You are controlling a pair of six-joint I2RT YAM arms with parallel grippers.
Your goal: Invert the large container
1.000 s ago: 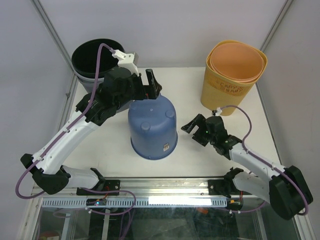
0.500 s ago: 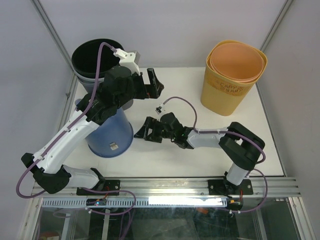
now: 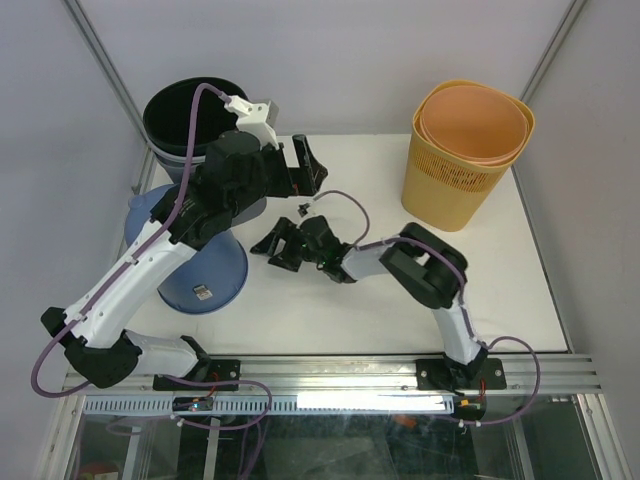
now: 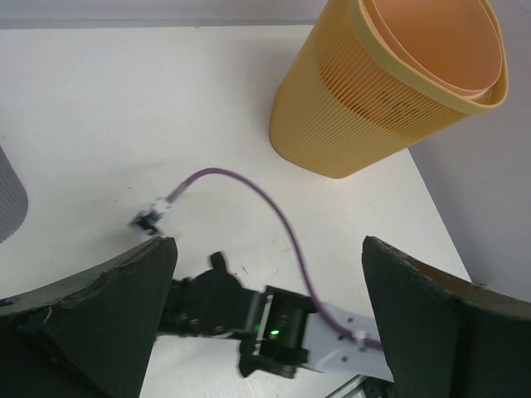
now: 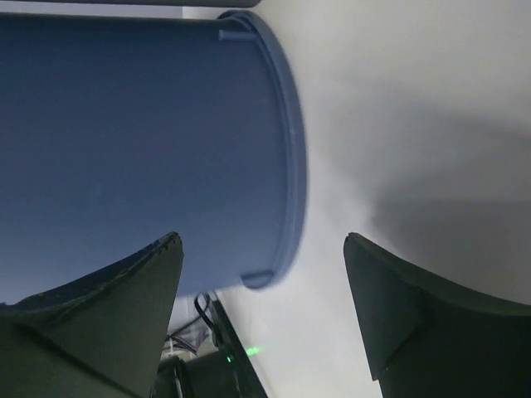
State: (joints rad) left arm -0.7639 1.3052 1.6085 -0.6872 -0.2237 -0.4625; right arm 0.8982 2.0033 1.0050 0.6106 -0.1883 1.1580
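Observation:
The large blue container (image 3: pixel 190 262) is at the table's left side, partly under my left arm. A small sticker (image 3: pixel 204 293) shows near its lower end, and I cannot tell how it stands. My right gripper (image 3: pixel 276 245) is open and empty, just right of the container. In the right wrist view the blue wall and rim (image 5: pixel 141 124) fill the upper left, ahead of the open right gripper (image 5: pixel 263 240). My left gripper (image 3: pixel 305 166) is open and empty above the table behind the right one. Its view looks down between its spread fingers (image 4: pixel 99 307) on the right arm's wrist (image 4: pixel 274 323).
A yellow ribbed basket (image 3: pixel 465 150) holding a second one stands at the back right and also shows in the left wrist view (image 4: pixel 373 91). A black bucket (image 3: pixel 190 115) stands in a grey one at the back left corner. A metal rail (image 3: pixel 330 372) runs along the near edge.
The blue container has moved from the table's middle to the left side. My right arm has swung far left after it. My left gripper has hardly moved.

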